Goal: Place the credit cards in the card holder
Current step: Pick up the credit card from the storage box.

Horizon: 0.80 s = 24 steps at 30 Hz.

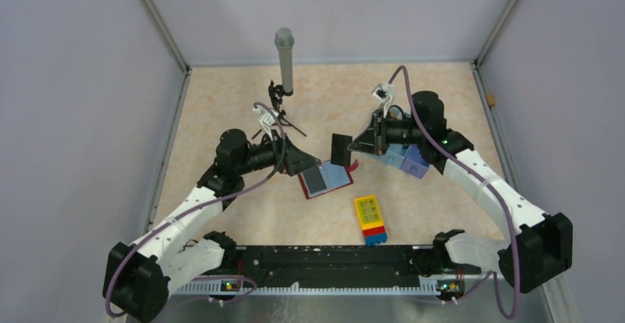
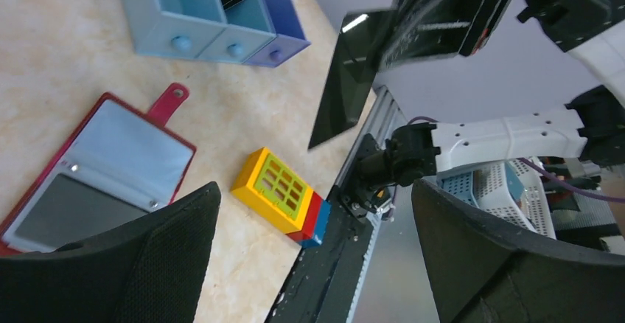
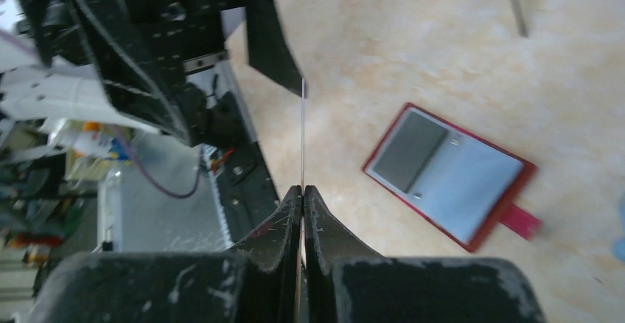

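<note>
Top: right tool clamped on a dark card, held in the air just past the far edge of the open card holder, which lies flat on the table. Left tool sits at the card holder's left edge. Left wrist: jaws wide apart, nothing between them, dark card up ahead. Right wrist: dark card edge-on between closed fingers, card holder off to the right.

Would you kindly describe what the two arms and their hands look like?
The left arm and right arm have white links and bulky black joints, each with a purple cable looping alongside. The left hand and right hand are black, each with two broad fingers; the right's are scuffed whitish.
</note>
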Each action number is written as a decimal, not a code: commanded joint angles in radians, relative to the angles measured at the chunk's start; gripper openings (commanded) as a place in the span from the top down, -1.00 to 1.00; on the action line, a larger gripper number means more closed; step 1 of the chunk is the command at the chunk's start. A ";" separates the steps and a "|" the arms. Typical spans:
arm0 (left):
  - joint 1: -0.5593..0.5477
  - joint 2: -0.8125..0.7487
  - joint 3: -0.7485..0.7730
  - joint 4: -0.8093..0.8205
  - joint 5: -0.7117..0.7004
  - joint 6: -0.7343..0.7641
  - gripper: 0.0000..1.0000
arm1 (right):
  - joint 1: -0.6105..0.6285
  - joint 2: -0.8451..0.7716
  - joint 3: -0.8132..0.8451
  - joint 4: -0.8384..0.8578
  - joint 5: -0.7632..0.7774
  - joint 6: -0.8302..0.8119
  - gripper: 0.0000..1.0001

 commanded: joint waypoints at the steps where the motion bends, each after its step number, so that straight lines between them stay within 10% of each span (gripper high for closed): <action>1: -0.040 0.031 -0.013 0.255 0.068 -0.085 -0.97 | 0.077 0.030 0.010 0.173 -0.203 0.062 1.00; 5: -0.076 0.056 0.002 0.268 0.087 -0.085 -0.89 | 0.101 0.053 0.021 0.225 -0.241 0.093 1.00; 18: -0.131 0.096 -0.014 0.347 0.110 -0.130 0.51 | 0.112 0.112 0.035 0.209 -0.224 0.074 1.00; 24: -0.135 0.122 -0.066 0.464 0.098 -0.225 0.70 | 0.112 0.133 0.022 0.209 -0.214 0.068 1.00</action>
